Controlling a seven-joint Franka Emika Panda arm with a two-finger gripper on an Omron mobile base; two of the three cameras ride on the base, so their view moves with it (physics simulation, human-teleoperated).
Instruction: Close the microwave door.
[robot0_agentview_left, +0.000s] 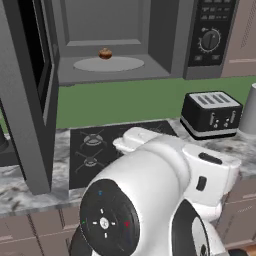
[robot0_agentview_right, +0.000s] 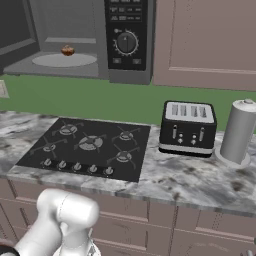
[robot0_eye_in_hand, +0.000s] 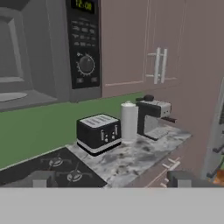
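The claw (robot0_eye_in_hand: 109, 180) sits nearest, fingers spread wide and gripping nothing, raised high in front of the marble desk (robot0_eye_in_hand: 140, 157) with the hob. The microwave (robot0_agentview_left: 150, 45) hangs above it; its door (robot0_agentview_left: 30, 95) is swung fully out on the left, so the arm likely must reach behind it to push.

one microwave (robot0_agentview_left: 125, 40), one toaster (robot0_agentview_right: 188, 128), one hob (robot0_agentview_right: 87, 147), one coffee machine (robot0_eye_in_hand: 153, 116).
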